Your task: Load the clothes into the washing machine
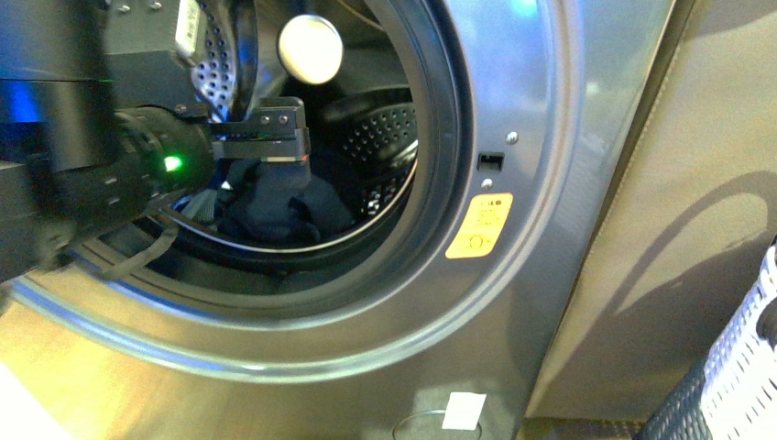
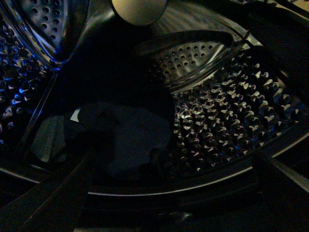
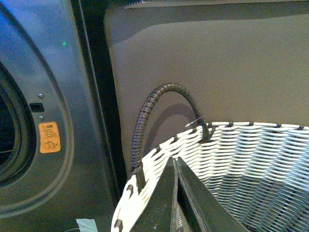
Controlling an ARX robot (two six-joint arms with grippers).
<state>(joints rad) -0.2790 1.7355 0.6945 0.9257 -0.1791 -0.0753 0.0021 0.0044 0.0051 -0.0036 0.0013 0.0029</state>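
Note:
The washing machine (image 1: pixel 541 137) stands with its round porthole open, and the perforated steel drum (image 2: pixel 227 121) shows inside. The clothes (image 1: pixel 284 209), a dark navy bundle, lie on the drum floor near the front rim; in the left wrist view the clothes (image 2: pixel 133 140) sit just beyond the jaws. My left gripper (image 1: pixel 284 137) reaches through the porthole above the bundle, and in its own view the left gripper (image 2: pixel 174 159) is open and empty. My right gripper (image 3: pixel 175 166) is shut on nothing, over the basket rim beside the machine.
A white woven basket (image 3: pixel 251 159) with a dark looped handle (image 3: pixel 145 116) stands to the right of the machine; the basket (image 1: pixel 742 367) edges into the front view. A brown-grey panel (image 3: pixel 217 63) lies behind it. A yellow sticker (image 1: pixel 478 226) marks the machine's front.

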